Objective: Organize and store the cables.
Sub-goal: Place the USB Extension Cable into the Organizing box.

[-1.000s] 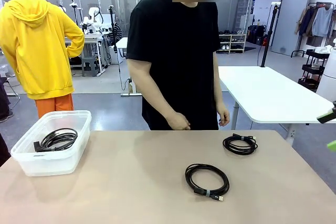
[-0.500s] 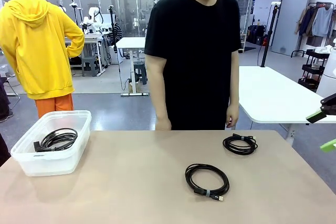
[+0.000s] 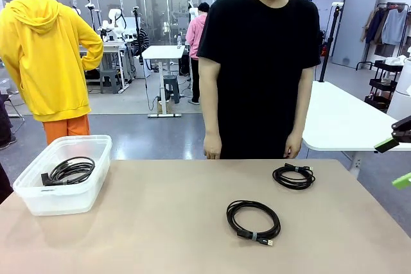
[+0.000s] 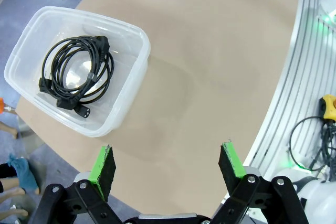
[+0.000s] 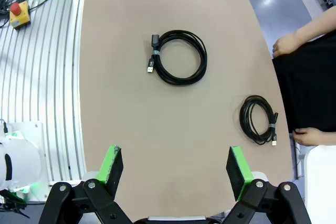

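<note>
One cable, the boxed cable (image 3: 72, 171) (image 4: 105, 69), lies coiled on the bottom of a clear plastic box (image 3: 61, 139) (image 4: 142, 56). The box stands by the left edge of the table (image 3: 160, 222), toward the far left corner.

Two more cables lie bare on the tabletop. The big cable (image 3: 255, 236) (image 5: 201, 59) is a round coil (a pale tie binds it close to its plug). It lies right of the table's middle, nearer the robot's edge than the far one. The small cable (image 3: 293, 185) (image 5: 244, 119) is coiled beyond it and a little to the right, near the far edge, and the two are well apart.

The right gripper (image 5: 174, 166) (image 3: 393, 162) hangs high above the robot's side of the table, its fingers spread wide and empty. In the front view it juts in past the table's right edge.

The left gripper (image 4: 167, 166) hovers over the table's left part, likewise spread and empty (the box sits up and to the left in its own view).

A person (image 3: 257, 75) in a black T-shirt stands at the far edge, roughly opposite the small cable. The arms are down, and one hand (image 3: 212, 154) (image 5: 286, 45) hangs just at that edge, clear of the cables.
</note>
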`<state>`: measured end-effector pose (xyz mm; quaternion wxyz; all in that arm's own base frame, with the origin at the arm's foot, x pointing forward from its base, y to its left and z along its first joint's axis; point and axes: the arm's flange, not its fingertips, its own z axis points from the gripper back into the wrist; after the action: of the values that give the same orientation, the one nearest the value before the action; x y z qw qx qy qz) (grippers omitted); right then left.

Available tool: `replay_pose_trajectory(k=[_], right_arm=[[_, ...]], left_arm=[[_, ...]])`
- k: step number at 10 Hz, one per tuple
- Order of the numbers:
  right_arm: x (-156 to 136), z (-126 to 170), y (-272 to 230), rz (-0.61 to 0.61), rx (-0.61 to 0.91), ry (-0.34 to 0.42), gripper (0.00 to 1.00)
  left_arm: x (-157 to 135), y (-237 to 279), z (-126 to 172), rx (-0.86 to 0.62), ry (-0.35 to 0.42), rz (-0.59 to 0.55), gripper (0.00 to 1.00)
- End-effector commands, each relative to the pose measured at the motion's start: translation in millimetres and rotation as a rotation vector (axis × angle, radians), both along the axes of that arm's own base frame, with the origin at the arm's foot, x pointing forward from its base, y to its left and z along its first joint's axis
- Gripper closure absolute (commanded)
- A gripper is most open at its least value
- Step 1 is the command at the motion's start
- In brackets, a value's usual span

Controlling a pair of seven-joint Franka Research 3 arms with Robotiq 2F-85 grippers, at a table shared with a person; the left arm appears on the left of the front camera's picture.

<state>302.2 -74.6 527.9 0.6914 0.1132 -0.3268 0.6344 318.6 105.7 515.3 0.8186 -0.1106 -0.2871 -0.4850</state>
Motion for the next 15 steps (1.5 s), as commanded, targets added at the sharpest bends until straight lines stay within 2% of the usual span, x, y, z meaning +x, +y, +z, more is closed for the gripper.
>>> replay_pose_trajectory(k=[1, 9, 10, 12, 13, 15], right_arm=[[0, 2, 0, -0.006, 0.004, -0.003, 0.00], [0, 0, 0, 0.001, 0.003, 0.000, 0.00], [3, 1, 17, 0.032, -0.009, 0.029, 0.00], [12, -4, 90, 0.119, -0.130, 0.062, 0.00], [16, -15, 127, 0.151, -0.203, 0.085, 0.00], [20, -43, 183, 0.167, -0.302, 0.076, 0.00]], left_arm=[[-1, -1, 5, 0.007, 0.022, 0.011, 0.00], [-1, -1, 5, 0.007, 0.022, 0.011, 0.00], [-1, -1, 5, 0.007, 0.022, 0.011, 0.00], [-1, -1, 5, 0.007, 0.022, 0.011, 0.00], [-1, -1, 5, 0.007, 0.022, 0.011, 0.00], [-1, -1, 5, 0.007, 0.022, 0.011, 0.00]])
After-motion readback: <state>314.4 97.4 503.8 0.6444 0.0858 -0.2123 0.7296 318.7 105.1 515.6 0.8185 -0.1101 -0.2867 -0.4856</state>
